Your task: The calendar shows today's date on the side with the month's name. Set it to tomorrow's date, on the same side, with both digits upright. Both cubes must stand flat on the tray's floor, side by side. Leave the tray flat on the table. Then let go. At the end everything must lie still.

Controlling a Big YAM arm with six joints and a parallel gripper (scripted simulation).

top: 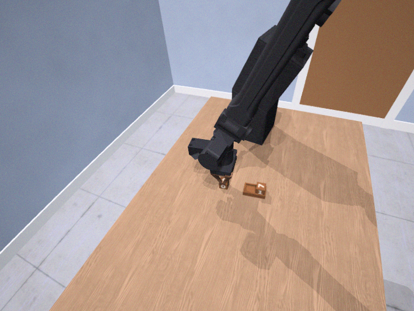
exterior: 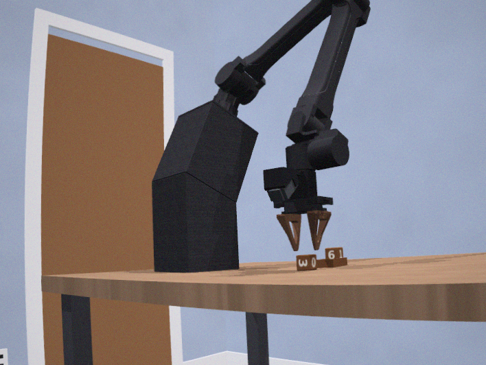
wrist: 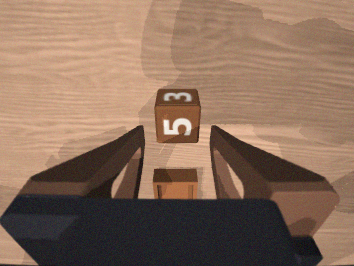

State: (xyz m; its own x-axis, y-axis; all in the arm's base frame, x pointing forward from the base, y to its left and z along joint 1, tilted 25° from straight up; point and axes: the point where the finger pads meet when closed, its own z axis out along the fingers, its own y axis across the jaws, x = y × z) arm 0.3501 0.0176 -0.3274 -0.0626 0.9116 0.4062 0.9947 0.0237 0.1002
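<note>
The loose cube (top: 223,185) (exterior: 306,262) (wrist: 177,117) lies flat on the table, outside the tray (top: 250,193) (exterior: 340,262) (wrist: 175,176). It shows 5 on top, a sideways 3 on one side, and 0 on the side facing the top camera. The other cube (top: 260,187) (exterior: 333,254) stands in the tray's right half in the top view, with 7 on top, 1 in front, and 6 on its left side in the exterior view. The left half is empty. My gripper (top: 223,180) (exterior: 305,250) (wrist: 177,133) is open above the loose cube, not touching it.
The tray lies flat, a short gap to the right of the loose cube in the top view. The wooden table (top: 187,254) (exterior: 188,290) carries the arm's dark base (exterior: 196,227) at the back. The tray's occupied end is hidden in the wrist view.
</note>
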